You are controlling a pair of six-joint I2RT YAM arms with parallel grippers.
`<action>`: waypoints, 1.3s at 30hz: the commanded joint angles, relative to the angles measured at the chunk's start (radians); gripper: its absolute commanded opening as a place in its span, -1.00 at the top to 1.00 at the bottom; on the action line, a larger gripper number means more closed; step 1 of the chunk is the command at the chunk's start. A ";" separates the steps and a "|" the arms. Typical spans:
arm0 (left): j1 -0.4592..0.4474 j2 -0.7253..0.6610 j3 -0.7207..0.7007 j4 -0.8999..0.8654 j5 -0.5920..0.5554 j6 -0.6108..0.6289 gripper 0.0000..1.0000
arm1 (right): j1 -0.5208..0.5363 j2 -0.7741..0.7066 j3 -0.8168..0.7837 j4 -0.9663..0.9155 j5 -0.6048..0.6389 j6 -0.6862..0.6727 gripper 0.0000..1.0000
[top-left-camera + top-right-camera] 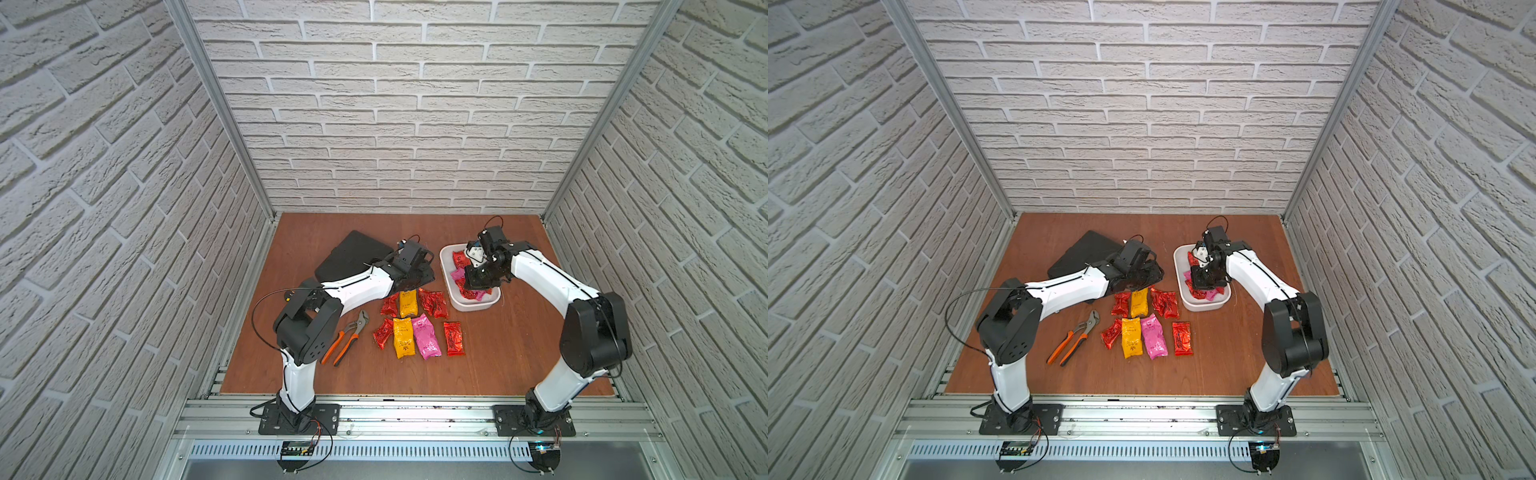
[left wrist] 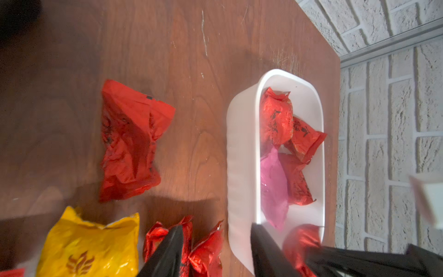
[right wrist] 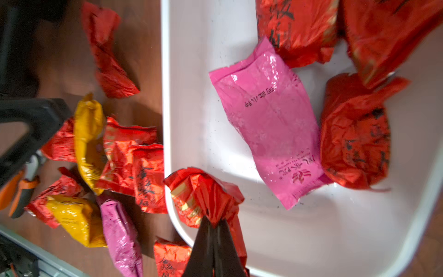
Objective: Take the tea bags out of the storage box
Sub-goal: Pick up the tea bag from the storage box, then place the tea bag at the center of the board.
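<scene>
The white storage box (image 1: 473, 306) (image 1: 1204, 306) stands at the right of the table. My right gripper (image 3: 214, 220) reaches into it near one corner and is shut on the crinkled end of a red tea bag (image 3: 203, 191). A pink tea bag (image 3: 271, 120) and three red tea bags (image 3: 354, 134) lie loose on the box floor. Several tea bags lie in two rows on the table, among them a yellow one (image 1: 407, 303), a pink one (image 1: 426, 337) and a red one (image 1: 454, 338). My left gripper (image 2: 215, 227) hangs open above the back row, next to the box wall (image 2: 242, 156), holding nothing.
Orange-handled pliers (image 1: 347, 336) lie left of the rows of tea bags. A black tool case (image 1: 349, 253) sits at the back left, partly under my left arm. Brick-patterned walls close off the table on three sides.
</scene>
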 commanded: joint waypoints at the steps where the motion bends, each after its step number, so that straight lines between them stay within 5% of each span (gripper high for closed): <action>1: 0.012 -0.088 -0.045 0.055 -0.109 0.003 -0.02 | 0.005 -0.057 -0.016 0.007 -0.046 0.086 0.95; 6: 0.023 -0.189 -0.132 0.047 -0.255 -0.010 -0.02 | 0.072 -0.099 -0.038 0.135 -0.088 0.283 0.95; 17: 0.070 -0.356 -0.283 -0.017 -0.398 -0.067 -0.02 | 0.249 0.145 0.136 0.237 0.193 0.601 0.95; 23: 0.071 -0.380 -0.312 -0.018 -0.397 -0.073 -0.02 | 0.253 0.369 0.310 0.187 0.234 0.571 0.95; 30: 0.072 -0.368 -0.306 -0.022 -0.377 -0.087 -0.03 | 0.259 0.457 0.370 0.191 0.258 0.542 0.94; 39: 0.066 -0.304 -0.225 -0.028 -0.325 -0.040 -0.03 | 0.267 0.332 0.385 0.151 0.290 0.449 0.34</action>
